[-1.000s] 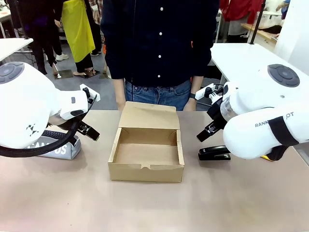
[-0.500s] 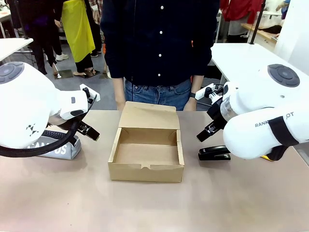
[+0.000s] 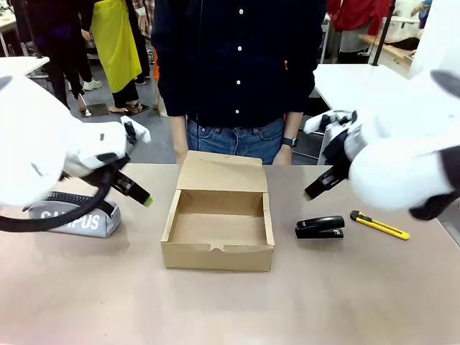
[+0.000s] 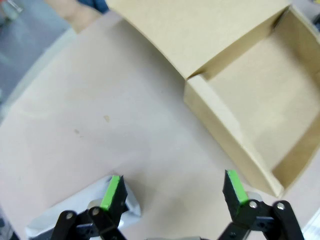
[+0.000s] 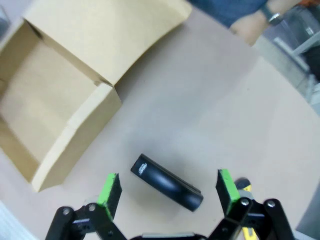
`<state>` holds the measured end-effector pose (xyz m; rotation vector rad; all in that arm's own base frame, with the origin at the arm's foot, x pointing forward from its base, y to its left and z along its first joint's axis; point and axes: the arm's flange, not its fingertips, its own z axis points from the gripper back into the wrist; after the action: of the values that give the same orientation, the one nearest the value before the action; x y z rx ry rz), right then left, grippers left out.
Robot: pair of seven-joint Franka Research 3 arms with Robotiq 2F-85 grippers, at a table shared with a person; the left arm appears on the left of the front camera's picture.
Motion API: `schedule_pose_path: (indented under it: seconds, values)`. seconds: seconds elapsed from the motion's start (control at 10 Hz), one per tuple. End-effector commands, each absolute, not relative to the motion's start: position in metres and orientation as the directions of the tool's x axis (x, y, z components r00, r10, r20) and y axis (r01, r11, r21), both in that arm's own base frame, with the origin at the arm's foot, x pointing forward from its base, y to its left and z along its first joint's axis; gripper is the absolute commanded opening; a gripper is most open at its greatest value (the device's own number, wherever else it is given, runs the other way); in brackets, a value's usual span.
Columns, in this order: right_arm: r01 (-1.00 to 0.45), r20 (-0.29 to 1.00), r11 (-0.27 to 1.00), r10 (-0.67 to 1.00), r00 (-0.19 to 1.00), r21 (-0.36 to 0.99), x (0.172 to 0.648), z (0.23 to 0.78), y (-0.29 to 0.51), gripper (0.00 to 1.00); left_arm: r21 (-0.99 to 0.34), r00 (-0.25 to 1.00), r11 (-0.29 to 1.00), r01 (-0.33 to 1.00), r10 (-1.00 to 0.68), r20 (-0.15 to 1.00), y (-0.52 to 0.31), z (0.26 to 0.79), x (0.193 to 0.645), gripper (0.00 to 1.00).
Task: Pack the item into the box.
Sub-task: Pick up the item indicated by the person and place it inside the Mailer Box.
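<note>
The left gripper [image 4: 173, 186] and right gripper [image 5: 167, 186] both gape wide, holding nothing. The yellow knife [image 3: 379, 225] lies beside the stapler [image 3: 320, 226], outside the open box [image 3: 218, 257].

left gripper [image 4: 172, 182] and right gripper [image 5: 167, 181], jaws wide apart; both arms blurred, seemingly held high

Two bulky glossy white rounded robot arms: left arm [image 3: 36, 154], right arm [image 3: 410, 162]. Thick black cable [image 3: 103, 191] loops under the left one. Black left gripper [image 4: 172, 187] and black right gripper [image 5: 167, 187], bright green pads [image 4: 111, 192], silver pivot rivets. Person wears dark navy buttoned shirt [image 3: 237, 57], blue jeans [image 3: 233, 140], black wristwatch [image 3: 287, 142].
</note>
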<state>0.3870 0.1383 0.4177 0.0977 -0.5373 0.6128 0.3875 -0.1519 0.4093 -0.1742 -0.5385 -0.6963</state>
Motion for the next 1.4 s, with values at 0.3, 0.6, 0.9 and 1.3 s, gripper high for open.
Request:
schedule_pose_path:
  seconds: [0.3,0.6,0.9,1.3]
  values:
    - [-0.199,0.485,0.815,-0.112,0.867,0.544,0.309,0.471,-0.077,1.0,-0.56,0.833,0.719,0.412,-0.048,0.551,0.05,0.48,0.331,1.0]
    - [-0.049,0.315,0.436,-0.564,0.764,0.898,0.27,0.445,-0.197,1.0,-0.871,0.78,0.454,0.187,0.47,0.412,0.174,0.457,0.304,1.0]
    - [0.013,0.123,0.171,-0.758,0.641,0.985,0.251,0.404,-0.249,1.0,-0.958,0.698,0.266,0.104,0.667,0.26,0.209,0.418,0.281,1.0]
    - [0.079,0.086,0.177,-0.762,0.642,0.981,0.235,0.4,-0.261,1.0,-0.965,0.702,0.256,0.056,0.677,0.22,0.236,0.417,0.276,1.0]
